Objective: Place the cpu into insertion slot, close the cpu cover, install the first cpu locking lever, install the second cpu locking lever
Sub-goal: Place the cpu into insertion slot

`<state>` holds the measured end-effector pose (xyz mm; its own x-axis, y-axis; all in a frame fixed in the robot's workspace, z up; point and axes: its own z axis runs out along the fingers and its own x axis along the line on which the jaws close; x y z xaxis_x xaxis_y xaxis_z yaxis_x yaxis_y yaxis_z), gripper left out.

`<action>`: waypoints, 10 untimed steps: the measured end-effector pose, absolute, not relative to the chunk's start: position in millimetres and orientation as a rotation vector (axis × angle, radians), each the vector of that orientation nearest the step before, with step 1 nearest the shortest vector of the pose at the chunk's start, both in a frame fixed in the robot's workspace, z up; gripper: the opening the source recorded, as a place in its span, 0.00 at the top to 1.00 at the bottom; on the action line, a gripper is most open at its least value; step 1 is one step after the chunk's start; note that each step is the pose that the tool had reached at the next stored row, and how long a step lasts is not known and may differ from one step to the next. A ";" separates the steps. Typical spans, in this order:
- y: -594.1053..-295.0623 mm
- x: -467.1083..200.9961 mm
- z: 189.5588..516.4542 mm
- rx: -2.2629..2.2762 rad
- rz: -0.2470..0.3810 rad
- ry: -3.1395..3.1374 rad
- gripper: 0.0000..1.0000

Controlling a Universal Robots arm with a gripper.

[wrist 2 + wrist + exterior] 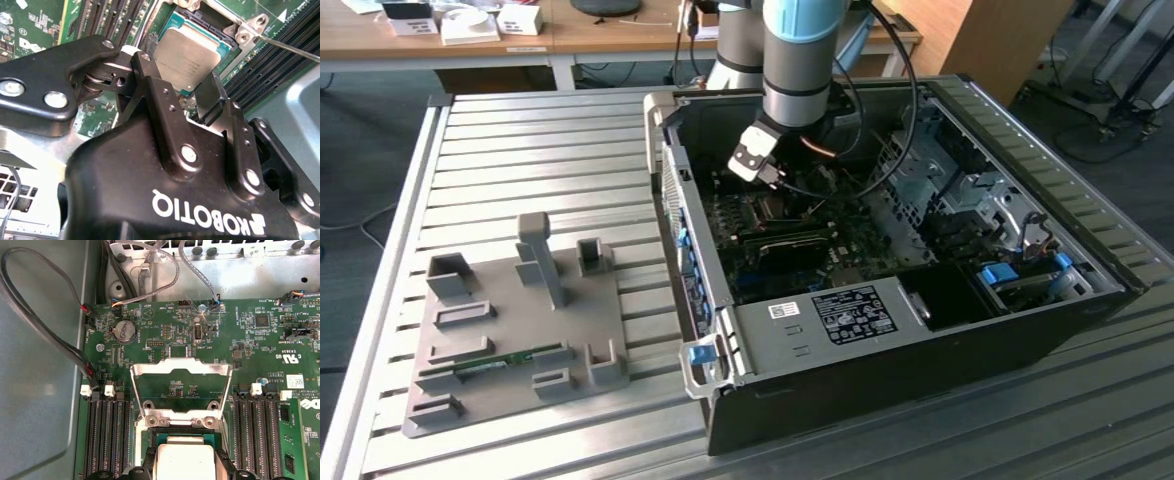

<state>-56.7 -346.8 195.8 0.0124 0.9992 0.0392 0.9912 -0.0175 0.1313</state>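
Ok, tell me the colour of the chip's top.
The chip has a silvery-grey metal top, clearest in the second wrist view.

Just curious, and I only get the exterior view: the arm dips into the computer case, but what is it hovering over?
Observer: The gripper is at the cpu, a silvery square over the insertion slot.
Visitor: Is the cpu cover shut?
Observer: No, the cpu cover is swung open, away from the chip.
Visitor: Anything else on that board?
Observer: A round coin battery on the green motherboard.
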 end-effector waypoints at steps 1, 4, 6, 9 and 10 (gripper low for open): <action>-346.8 -56.7 194.9 2.187 0.185 2.154 0.46; -346.8 -56.7 194.0 2.187 0.186 2.154 0.46; -346.7 -56.7 193.4 2.187 0.186 2.154 0.46; -346.8 -56.7 193.3 2.187 0.185 2.154 0.46; -346.8 -56.7 193.3 2.187 0.185 2.154 0.46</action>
<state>-56.7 -346.8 193.3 0.0124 0.9991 0.0393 0.9912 -0.0175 0.1314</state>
